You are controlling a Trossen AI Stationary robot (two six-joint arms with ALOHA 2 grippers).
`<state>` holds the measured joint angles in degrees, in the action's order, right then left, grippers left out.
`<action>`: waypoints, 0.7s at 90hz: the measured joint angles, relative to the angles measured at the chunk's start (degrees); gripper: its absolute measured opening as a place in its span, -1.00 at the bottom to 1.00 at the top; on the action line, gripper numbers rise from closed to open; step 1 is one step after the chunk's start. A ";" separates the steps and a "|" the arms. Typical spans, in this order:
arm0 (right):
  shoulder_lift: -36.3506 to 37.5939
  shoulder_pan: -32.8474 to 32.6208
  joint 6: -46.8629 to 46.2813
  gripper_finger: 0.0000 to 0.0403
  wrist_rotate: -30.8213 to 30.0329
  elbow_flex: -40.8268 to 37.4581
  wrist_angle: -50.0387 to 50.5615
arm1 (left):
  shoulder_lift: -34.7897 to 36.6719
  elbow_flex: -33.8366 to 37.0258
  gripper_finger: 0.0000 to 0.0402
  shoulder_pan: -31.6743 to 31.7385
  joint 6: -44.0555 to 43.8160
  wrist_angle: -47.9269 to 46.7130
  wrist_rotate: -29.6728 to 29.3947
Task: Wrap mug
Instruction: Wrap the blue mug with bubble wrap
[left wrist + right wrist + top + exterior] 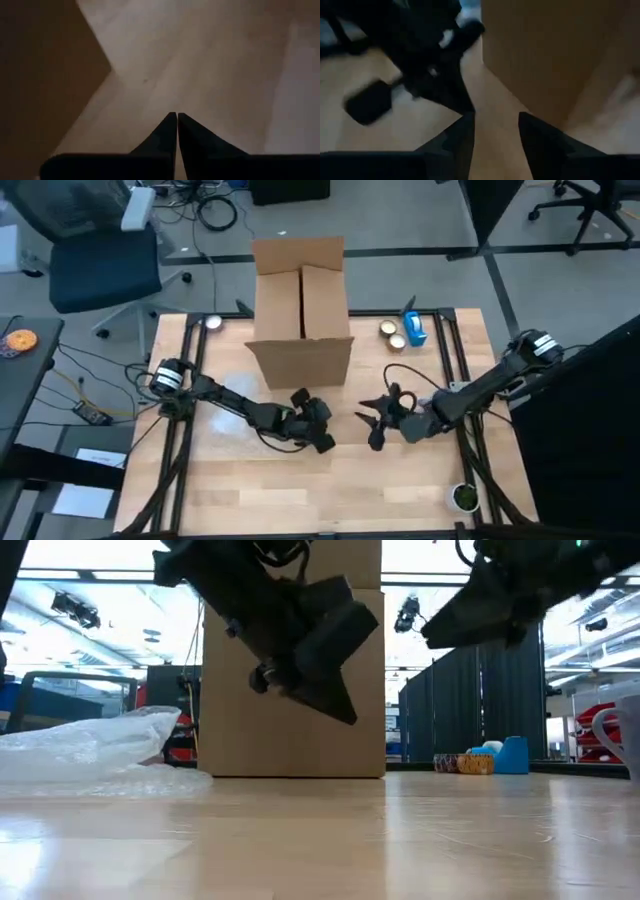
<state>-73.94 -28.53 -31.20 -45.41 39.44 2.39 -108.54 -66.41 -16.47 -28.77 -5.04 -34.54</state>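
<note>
High view: both dark arms reach over the pale wooden table [300,490] toward frame centre, below the open brown cardboard box [300,300]. The left gripper [318,432] sits just left of centre; the right gripper [378,423] sits just right of centre, and the two are near one another. No mug can be made out between them. A pale rounded object with a dark-green inside at the lower right table edge [463,497] may be the mug — this cannot be confirmed. If so, the right arm is the nearer one. A blue holder [414,330] and small round items stand at upper right of the table.

Low view: a crumpled sheet of clear bubble wrap [95,752] lies at frame left on the table. A pale curved rim, possibly the mug [618,735], shows at the far right edge. Both grippers hang above the surface, apart from either item.

Left wrist view: the left gripper's fingers [165,137] meet at the tips, holding nothing, over bare wood.

Right wrist view: the right gripper's fingers [462,135] stand parted with nothing between them; the box wall lies ahead.

The room beyond holds office chairs, cables and dark curtains.
</note>
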 joint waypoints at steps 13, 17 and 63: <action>1.53 1.35 -15.05 -0.45 17.16 10.21 33.71 | -1.06 0.02 -1.00 -2.09 -3.46 1.49 -0.01; 1.54 1.98 -19.27 -0.46 23.29 13.12 42.35 | -1.66 0.02 -1.00 -2.74 -4.87 2.33 0.00; 5.39 3.24 -28.31 -0.49 46.13 26.02 87.01 | -3.80 0.02 -1.00 -5.61 -5.64 11.51 0.34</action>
<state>-68.55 -25.29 -59.51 0.72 65.45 89.40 -112.33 -66.39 -22.09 -34.41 6.47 -34.21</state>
